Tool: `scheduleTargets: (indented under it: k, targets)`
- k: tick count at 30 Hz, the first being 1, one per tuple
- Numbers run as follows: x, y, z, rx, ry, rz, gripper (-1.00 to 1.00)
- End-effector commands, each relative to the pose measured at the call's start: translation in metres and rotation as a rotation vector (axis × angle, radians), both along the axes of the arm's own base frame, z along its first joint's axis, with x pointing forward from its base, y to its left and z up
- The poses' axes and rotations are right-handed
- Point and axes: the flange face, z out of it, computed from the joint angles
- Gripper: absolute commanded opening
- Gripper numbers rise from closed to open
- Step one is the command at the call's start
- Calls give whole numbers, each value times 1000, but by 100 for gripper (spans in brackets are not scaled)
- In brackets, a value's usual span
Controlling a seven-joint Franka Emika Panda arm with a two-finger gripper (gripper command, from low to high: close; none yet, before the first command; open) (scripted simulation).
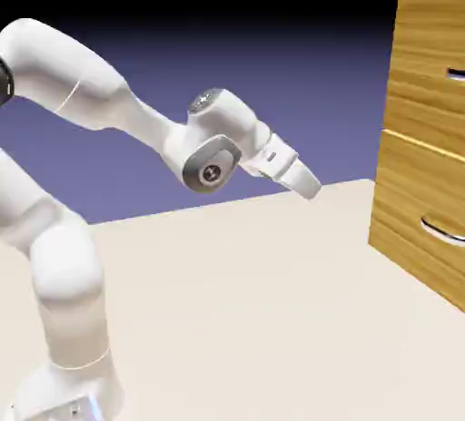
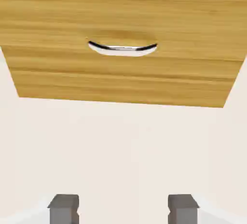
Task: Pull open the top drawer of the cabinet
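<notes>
Hovering above the counter, the tool gapes empty, well left of the cabinet, top drawer shut.

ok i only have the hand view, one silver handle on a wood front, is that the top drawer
observer: no. the exterior view shows two drawers; the top drawer sits above the lower drawer, whose front meets the table like yours.
operator: how close is the end effector
observer: the end effector hangs well short of the cabinet, with bare table between, touching nothing.
operator: which way is it pointing
observer: tilted down toward the cabinet's foot, lower than the top drawer's handle.
</notes>
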Motion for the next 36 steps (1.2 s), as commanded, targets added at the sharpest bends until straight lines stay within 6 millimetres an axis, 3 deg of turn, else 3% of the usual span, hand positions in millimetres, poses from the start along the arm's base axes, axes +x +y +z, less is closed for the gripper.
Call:
scheduleTargets:
  k: [1, 11, 22, 29, 36]
  targets:
    - [9, -5, 7, 36, -12, -24, 0]
    - [94, -53, 63, 376, -128, -260, 0]
    - [174, -96, 95, 705, -269, -490, 0]
    - [218, -104, 106, 896, -368, -598, 0]
    - [258, -93, 114, 1078, -464, -660, 0]
